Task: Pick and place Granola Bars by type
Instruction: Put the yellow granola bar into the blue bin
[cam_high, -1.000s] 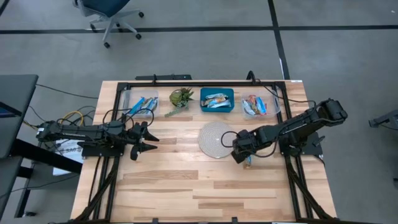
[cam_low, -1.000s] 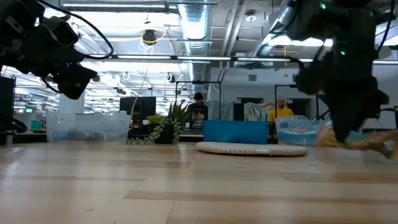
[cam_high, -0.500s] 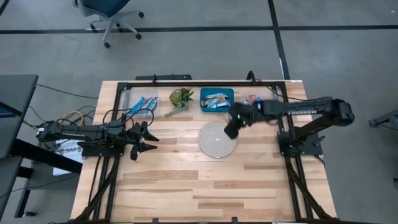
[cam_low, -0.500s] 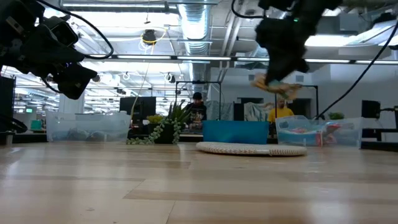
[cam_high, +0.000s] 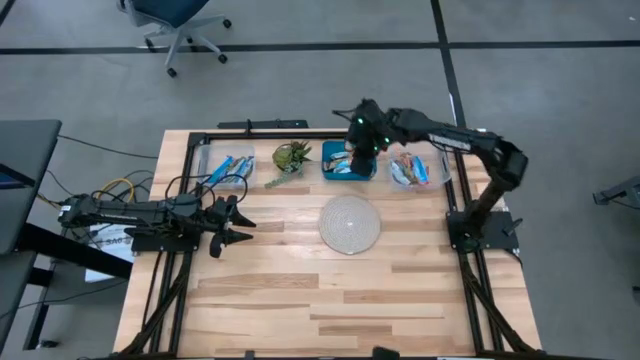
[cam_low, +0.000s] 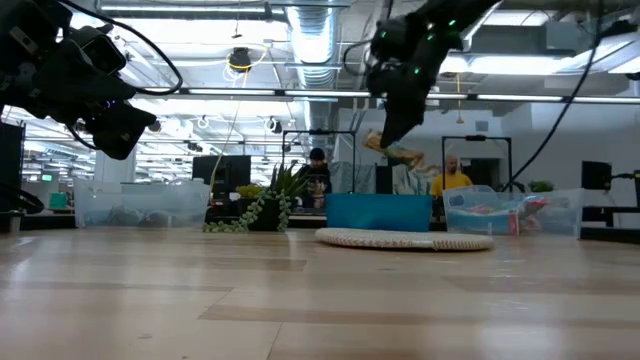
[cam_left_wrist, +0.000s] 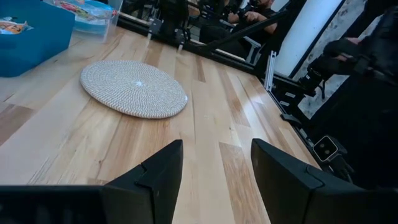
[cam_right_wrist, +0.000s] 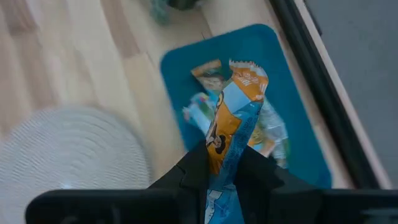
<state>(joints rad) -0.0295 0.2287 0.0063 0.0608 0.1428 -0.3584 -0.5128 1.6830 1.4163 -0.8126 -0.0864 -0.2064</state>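
Note:
My right gripper (cam_high: 356, 150) hangs over the blue tray (cam_high: 366, 148) at the table's far side, shut on an orange-and-blue wrapped granola bar (cam_right_wrist: 235, 112). The tray holds several light-blue-and-white bars (cam_right_wrist: 267, 134). Blue bars (cam_high: 228, 166) lie in a clear bin at the far left, and orange-red bars (cam_high: 412, 168) in a clear bin right of the tray. My left gripper (cam_high: 238, 222) waits open above the table's left side, with nothing between its fingers (cam_left_wrist: 155, 180). My right gripper pinches the bar's blue end (cam_right_wrist: 225, 158) between its two fingers (cam_right_wrist: 194, 167). The fingers slant down from above and lie along the bar. The bar sticks out past the fingertips, its orange end (cam_low: 403, 155) tilted and lifted clear above the tray.
A round woven mat (cam_high: 349, 223) lies at the table's middle, on the near side of the tray. A green plant (cam_high: 292, 157) stands between the left bin and the tray. A black frame rail (cam_high: 300, 135) runs along the far edge. Bare wood fills the near half.
My right gripper has lifted the bar from the table near the mat's right side. It has swung up and toward the far edge, passing over the mat, with the wrist rolling, and now hangs over the blue tray. It has stayed shut on the bar.

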